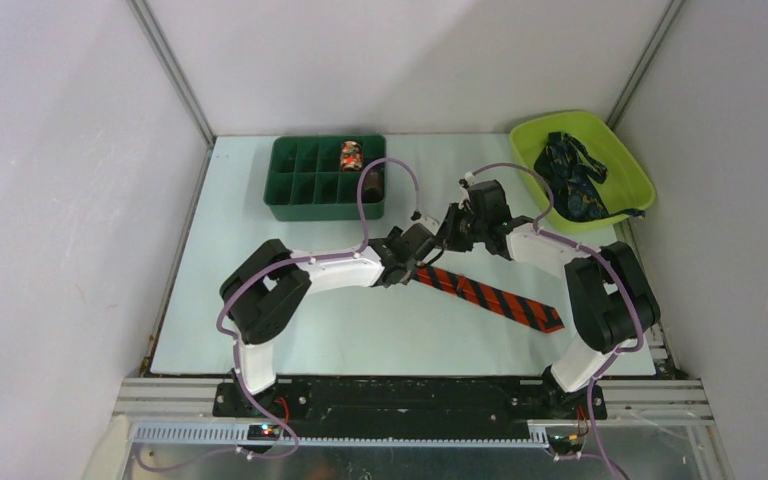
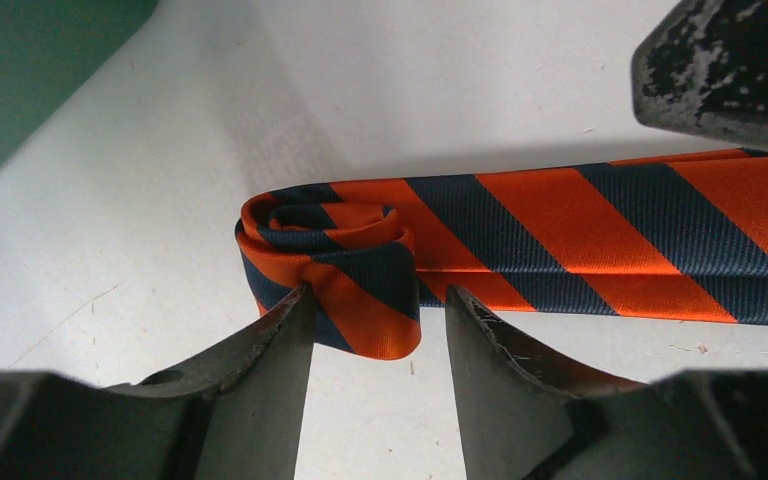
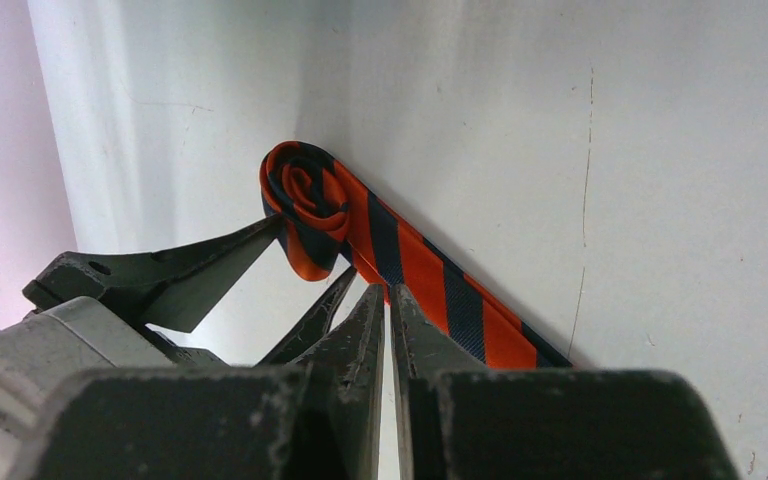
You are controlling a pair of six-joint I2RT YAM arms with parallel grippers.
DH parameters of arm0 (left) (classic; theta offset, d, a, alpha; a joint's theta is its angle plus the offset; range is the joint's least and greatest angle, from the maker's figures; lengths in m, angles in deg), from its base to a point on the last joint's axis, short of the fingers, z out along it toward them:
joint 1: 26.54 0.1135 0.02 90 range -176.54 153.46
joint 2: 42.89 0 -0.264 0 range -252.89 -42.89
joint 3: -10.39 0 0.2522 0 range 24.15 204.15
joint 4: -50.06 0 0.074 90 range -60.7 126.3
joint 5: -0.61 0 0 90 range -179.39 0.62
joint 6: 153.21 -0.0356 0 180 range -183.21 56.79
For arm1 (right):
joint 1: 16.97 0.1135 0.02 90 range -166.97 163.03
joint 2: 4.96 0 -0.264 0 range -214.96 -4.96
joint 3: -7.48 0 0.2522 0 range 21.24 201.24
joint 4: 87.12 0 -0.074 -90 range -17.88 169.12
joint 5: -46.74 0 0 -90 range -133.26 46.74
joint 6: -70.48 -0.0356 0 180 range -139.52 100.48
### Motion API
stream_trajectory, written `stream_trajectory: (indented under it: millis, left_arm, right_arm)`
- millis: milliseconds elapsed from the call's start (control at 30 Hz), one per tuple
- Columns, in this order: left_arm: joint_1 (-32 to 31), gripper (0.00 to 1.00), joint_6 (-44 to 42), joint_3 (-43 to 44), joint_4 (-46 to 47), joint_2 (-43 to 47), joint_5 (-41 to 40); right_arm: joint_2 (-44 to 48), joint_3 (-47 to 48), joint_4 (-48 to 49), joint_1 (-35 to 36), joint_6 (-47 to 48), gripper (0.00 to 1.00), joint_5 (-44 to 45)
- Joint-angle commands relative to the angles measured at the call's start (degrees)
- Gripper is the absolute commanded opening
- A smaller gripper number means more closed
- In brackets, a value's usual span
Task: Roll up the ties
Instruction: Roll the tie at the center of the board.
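Striped tie (image 1: 505,300) is laid flat on the table (image 1: 302,329); it is orange with dark diagonal bands. Its long axis is set on a diagonal in the top view, from the middle of the table under the two grippers down to the near right. The broad pointed end is turned toward the right arm's base. The other end is wound into a small roll (image 2: 330,270) of a few turns, and its spiral face (image 3: 305,200) is seen from the right wrist.

Both arms are folded in toward the centre, elbows out, with the forearms brought together over the rolled end. Left gripper (image 2: 380,300) is held low, reaching in from the left. Right gripper (image 3: 388,300) is brought in from the far right and angled down, just beside the left one.

Left jaws are parted to a middling width. The roll is found at their tips: one finger (image 2: 275,350) is touching its near edge and the other is kept just clear, so no clamp is made. Right jaws are closed almost flush with nothing between them. They are held by the flat strip just beside the roll; contact cannot be told.

Also noted: green compartment tray (image 1: 325,190) at the far side, left of centre, with a small rolled tie (image 1: 351,155) in its far row. Lime basin (image 1: 625,165) at the far right, dark patterned ties (image 1: 572,180) heaped in it.
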Motion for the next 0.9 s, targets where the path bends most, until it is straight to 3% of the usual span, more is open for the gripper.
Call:
stream_trajectory:
  millis: [0,867]
  left_arm:
    - [-0.3,0.56,1.4,2.2,0.3,-0.4,3.4]
    - [1.4,0.65,2.3,3.7,2.9,3.8,7.9]
  right_arm:
    - [2.0,0.1,1.2,-0.2,0.4,0.08,0.4]
    - [1.9,0.1,1.8,-0.2,0.1,0.08,0.8]
